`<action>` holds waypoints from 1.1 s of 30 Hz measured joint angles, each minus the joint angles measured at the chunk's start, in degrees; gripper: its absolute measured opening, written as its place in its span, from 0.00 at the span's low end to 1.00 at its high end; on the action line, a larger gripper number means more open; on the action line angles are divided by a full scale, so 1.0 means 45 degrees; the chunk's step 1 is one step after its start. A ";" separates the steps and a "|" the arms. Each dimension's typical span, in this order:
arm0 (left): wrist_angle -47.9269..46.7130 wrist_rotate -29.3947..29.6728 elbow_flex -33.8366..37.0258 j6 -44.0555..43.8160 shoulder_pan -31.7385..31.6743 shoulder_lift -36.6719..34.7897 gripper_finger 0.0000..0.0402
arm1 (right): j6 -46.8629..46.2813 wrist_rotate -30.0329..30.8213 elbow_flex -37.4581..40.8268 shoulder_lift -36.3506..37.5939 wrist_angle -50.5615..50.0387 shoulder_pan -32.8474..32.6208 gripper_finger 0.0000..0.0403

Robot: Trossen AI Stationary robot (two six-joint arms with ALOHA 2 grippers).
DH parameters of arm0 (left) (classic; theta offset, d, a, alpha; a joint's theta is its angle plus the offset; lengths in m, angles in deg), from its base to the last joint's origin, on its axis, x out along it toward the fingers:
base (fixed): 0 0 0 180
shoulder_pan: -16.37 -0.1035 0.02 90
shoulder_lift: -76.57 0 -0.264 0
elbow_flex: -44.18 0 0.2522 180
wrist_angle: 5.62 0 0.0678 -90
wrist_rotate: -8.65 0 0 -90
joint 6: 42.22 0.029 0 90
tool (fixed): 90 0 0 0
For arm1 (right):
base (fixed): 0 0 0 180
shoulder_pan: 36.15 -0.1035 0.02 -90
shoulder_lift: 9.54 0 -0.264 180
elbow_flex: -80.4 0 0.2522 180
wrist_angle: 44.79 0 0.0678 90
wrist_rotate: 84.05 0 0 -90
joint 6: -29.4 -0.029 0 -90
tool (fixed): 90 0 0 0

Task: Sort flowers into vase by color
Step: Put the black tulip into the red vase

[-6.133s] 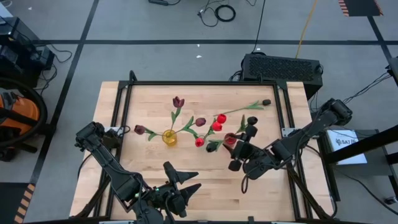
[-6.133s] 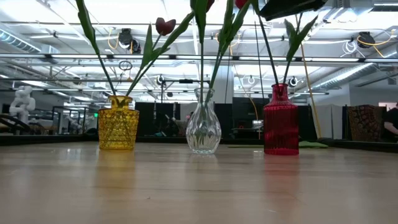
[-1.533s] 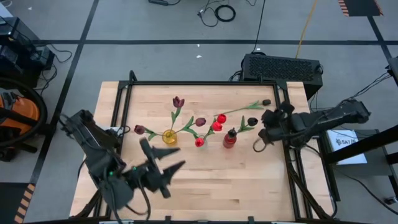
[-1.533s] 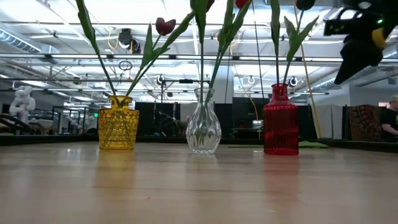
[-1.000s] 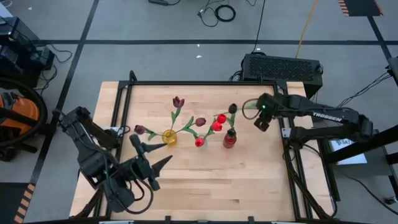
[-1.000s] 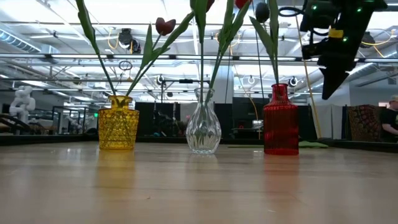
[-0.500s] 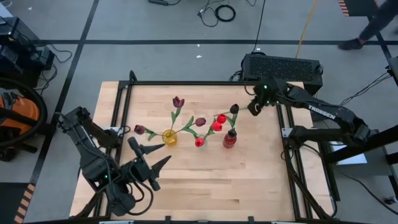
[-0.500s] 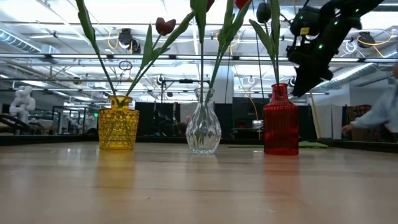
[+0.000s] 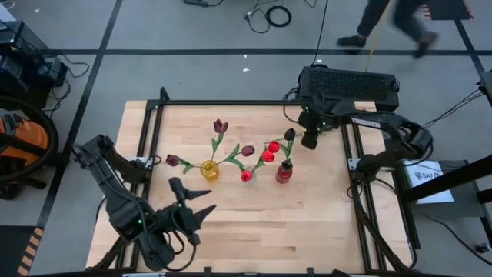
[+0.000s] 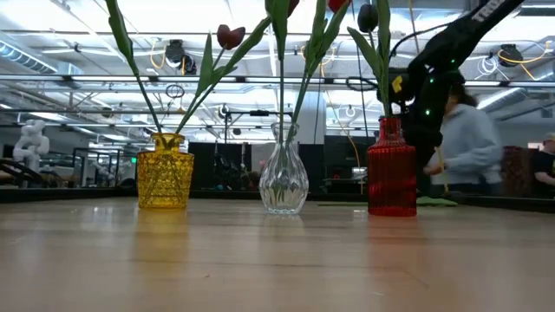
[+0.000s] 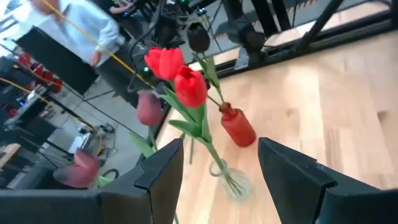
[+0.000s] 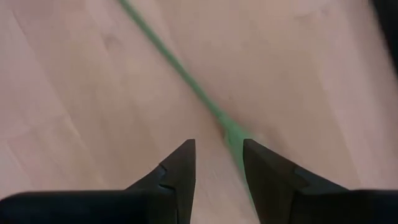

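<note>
Three vases stand in a row: a yellow vase with maroon tulips, a clear vase with red tulips, and a red vase with two near-black tulips. A loose green stem lies flat on the wood at the far right. My right gripper points down over it, open; the stem runs between its fingertips, close to one finger. I cannot tell whether a finger touches the stem. My left gripper hangs open near the front left, facing the vases.
A black metal frame runs round the table. A black case sits just past the far edge. A person walks by behind it and also shows behind the red vase in the low view, as a person. Bare wood lies in front of the vases.
My right gripper has gone from beside the red vase toward the table's far edge and down, tipping steeper, until it stands over the loose stem. My left gripper has moved a little sideways. The near-black tulips stay in the red vase. A person has walked in behind the table.
</note>
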 joint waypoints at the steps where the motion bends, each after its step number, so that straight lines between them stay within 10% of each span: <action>1: 0.0015 -0.0012 0.0000 0.0110 -0.0048 0.0079 0.53 | 0.0174 0.0000 0.0000 -0.0183 0.0024 -0.0024 0.32; 11: 0.0044 -0.0432 0.0000 0.0329 -0.1254 0.0457 0.53 | 0.2015 0.0963 0.0000 -0.1191 0.0998 -0.0026 0.48; 33: 0.0491 -0.0842 0.0000 0.0318 -0.1307 0.0457 0.53 | 0.3383 0.1005 -0.0044 -0.2694 0.1335 0.0003 0.40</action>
